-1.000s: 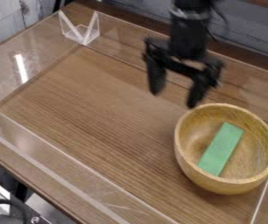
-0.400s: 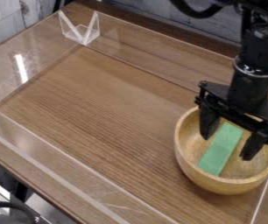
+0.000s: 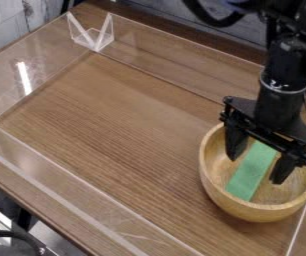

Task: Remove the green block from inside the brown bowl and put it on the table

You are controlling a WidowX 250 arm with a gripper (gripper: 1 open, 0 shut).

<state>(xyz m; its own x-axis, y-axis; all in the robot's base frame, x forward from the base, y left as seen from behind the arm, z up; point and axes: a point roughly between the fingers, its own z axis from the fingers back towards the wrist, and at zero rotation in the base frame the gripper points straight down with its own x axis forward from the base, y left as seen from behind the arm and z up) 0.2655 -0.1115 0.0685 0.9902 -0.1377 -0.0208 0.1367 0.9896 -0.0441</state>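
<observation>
We see the gripper pointing straight down over the brown bowl, its two black fingers spread as wide apart as they go and closed on nothing. The fingers reach down past the rim into the bowl's hollow, one toward the left side of the bowl and the other toward the right, and the upper end of the green block lies between them. We cannot tell whether either fingertip touches the block or the bowl's inner wall. The block lies flat on the bottom of the bowl, slanted, its upper end tucked under the gripper and its lower end stretching toward the near rim, below and a little left of the fingers. The bowl itself sits directly beneath the gripper, round, pale wood with a thick rim, resting on the table close to its right edge. Above the fingers we follow the dark wrist and arm rising to the top right corner. Away from the gripper, to its left, the wood-grain tabletop spreads out bare. Low clear acrylic walls run along the table's edges, well apart from the gripper, and a clear corner piece stands at the far left end.
</observation>
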